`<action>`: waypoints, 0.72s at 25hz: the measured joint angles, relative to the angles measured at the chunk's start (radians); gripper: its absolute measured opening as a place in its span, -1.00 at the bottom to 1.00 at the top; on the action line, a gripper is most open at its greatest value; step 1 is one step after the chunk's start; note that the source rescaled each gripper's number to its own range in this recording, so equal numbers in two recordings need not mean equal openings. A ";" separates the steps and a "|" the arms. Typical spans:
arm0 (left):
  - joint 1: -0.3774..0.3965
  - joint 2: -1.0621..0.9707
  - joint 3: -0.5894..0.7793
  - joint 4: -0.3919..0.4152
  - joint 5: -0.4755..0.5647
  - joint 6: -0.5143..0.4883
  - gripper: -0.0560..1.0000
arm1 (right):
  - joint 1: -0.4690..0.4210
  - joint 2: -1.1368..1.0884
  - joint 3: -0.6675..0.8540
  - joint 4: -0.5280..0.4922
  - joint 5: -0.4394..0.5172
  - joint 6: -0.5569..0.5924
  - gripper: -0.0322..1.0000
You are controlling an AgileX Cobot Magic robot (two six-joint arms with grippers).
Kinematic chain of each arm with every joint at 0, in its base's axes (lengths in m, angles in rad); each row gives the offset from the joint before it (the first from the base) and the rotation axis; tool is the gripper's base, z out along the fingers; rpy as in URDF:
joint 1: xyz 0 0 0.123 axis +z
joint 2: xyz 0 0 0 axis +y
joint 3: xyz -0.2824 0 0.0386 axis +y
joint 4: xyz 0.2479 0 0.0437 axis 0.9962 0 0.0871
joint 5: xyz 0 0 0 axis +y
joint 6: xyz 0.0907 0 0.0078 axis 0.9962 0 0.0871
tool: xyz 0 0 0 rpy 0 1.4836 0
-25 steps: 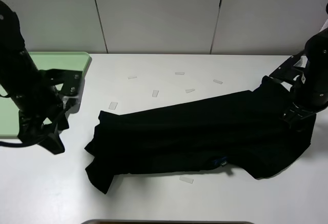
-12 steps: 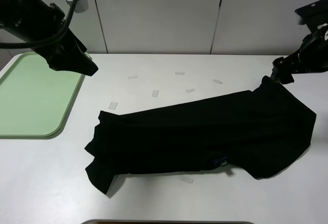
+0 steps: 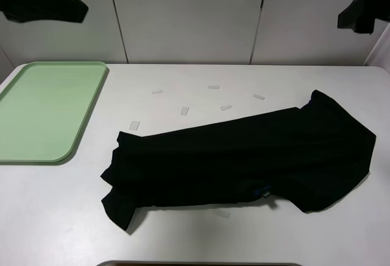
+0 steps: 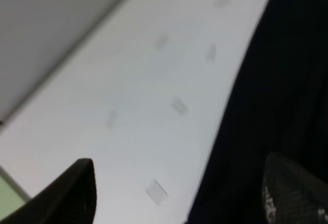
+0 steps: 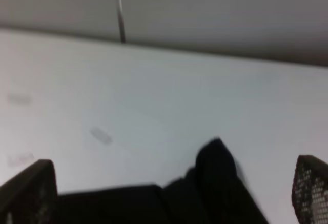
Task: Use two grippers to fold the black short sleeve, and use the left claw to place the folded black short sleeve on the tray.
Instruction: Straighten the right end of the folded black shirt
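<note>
The black short sleeve (image 3: 244, 159) lies spread and crumpled across the white table, slanting from front left to back right, with one edge folded over at its left end. It also shows in the left wrist view (image 4: 279, 80) and the right wrist view (image 5: 215, 180). The mint-green tray (image 3: 42, 111) sits at the left with nothing on it. Both arms are lifted high off the table: the left arm (image 3: 39, 1) at the top left, the right arm (image 3: 362, 10) at the top right. My left gripper (image 4: 184, 198) and right gripper (image 5: 169, 196) both stand open, holding nothing.
Several small pale tape strips (image 3: 184, 111) lie on the table behind the shirt, and one strip (image 3: 222, 213) lies in front of it. A dark slab edge (image 3: 195, 264) shows at the front. White wall panels stand behind the table.
Both arms have lifted from table height up to the top corners of the view. The tray, half covered by the left arm before, now shows fully. The shirt has stayed put.
</note>
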 joint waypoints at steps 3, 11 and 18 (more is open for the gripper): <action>0.000 -0.112 0.000 0.000 0.000 -0.053 0.36 | 0.000 -0.084 0.000 0.014 0.012 0.000 1.00; 0.000 -0.435 0.000 0.162 0.031 -0.268 0.36 | 0.000 -0.318 0.002 0.021 0.053 0.000 1.00; 0.000 -0.639 0.000 0.364 0.184 -0.526 0.36 | 0.000 -0.469 0.002 0.050 0.061 0.000 1.00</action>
